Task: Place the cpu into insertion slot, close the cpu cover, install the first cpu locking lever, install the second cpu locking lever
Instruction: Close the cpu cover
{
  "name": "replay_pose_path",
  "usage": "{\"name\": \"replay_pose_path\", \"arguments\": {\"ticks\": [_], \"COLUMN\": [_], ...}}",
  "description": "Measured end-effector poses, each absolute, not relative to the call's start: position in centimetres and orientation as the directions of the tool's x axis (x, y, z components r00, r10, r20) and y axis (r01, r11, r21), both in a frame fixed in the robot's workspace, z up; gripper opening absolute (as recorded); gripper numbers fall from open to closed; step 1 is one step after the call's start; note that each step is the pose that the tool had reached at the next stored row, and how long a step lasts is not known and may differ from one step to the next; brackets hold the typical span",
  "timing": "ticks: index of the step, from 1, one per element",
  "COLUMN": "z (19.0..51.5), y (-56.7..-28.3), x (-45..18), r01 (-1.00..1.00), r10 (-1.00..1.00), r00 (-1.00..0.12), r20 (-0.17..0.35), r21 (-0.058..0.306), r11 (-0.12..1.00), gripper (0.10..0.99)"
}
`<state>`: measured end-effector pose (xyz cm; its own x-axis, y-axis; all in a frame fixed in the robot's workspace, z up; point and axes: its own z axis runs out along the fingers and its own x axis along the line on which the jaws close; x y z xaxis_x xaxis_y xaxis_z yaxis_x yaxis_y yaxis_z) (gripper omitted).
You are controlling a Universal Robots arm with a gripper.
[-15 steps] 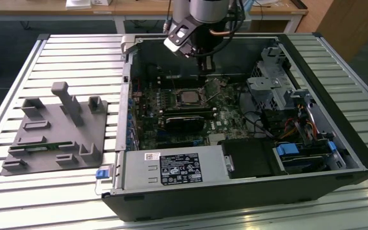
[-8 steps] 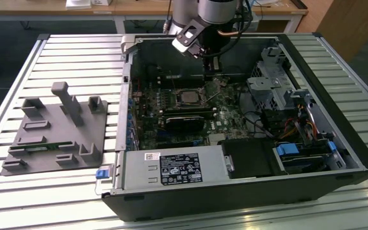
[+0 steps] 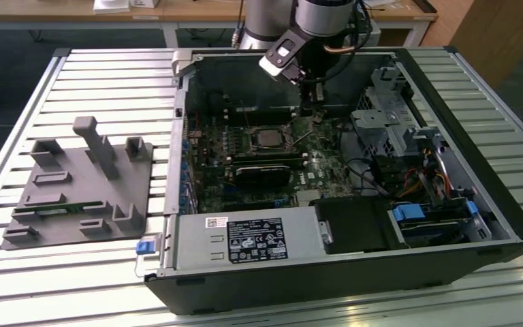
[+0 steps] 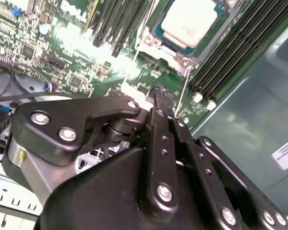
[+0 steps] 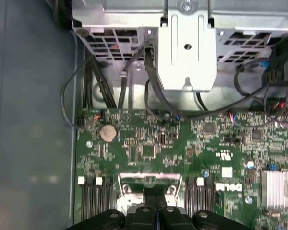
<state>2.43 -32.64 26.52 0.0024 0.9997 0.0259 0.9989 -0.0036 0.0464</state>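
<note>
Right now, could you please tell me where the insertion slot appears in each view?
Exterior view: the insertion slot lies mid-board in the open case, below and to the exterior view's left of the gripper.
Second wrist view: the insertion slot lies beyond the gripper, with the cpu in it.
First wrist view: the insertion slot is partly covered by the gripper.
Shared landmark: the gripper.

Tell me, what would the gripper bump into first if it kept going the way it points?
Probably the green board beside the cpu, close to the thin lever. The gripper hangs just over it; the gap is hard to judge.
</note>
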Motion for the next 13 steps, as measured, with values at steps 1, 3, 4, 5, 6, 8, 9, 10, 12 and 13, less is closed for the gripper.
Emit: {"name": "replay_pose_path", "arguments": {"ticks": [1,3,4,5,6,8,9,10,12,13], "z": [26.5,26.5,26.4,26.4,26.4,26.3,26.3,26.2,26.1,26.1], "y": [-32.6,-32.6,-32.6,-32.6,-32.5,-32.5,-32.4,-32.3,-32.2,-32.1], "x": [2.6,2.8,3.0,3.1,3.3,3.5,3.7,3.8,4.1,4.3], "r01": [0.999,0.999,0.999,0.999,0.999,0.999,0.999,0.999,0.999,0.999], "r10": [1.0,1.0,1.0,1.0,1.0,1.0,1.0,1.0,1.0,1.0], "r00": [0.002,0.002,0.002,0.002,0.001,-0.002,-0.002,-0.002,-0.002,-0.002], "r20": [0.026,0.026,0.026,0.026,0.026,0.026,0.026,0.026,0.024,0.024], "r21": [0.046,0.046,0.046,0.046,0.046,0.046,0.046,0.046,0.046,0.045], "r11": [-0.004,-0.003,-0.003,-0.003,-0.002,0.0,0.001,0.001,0.001,0.001], "gripper": [0.106,0.106,0.106,0.106,0.106,0.106,0.106,0.106,0.106,0.106]}}
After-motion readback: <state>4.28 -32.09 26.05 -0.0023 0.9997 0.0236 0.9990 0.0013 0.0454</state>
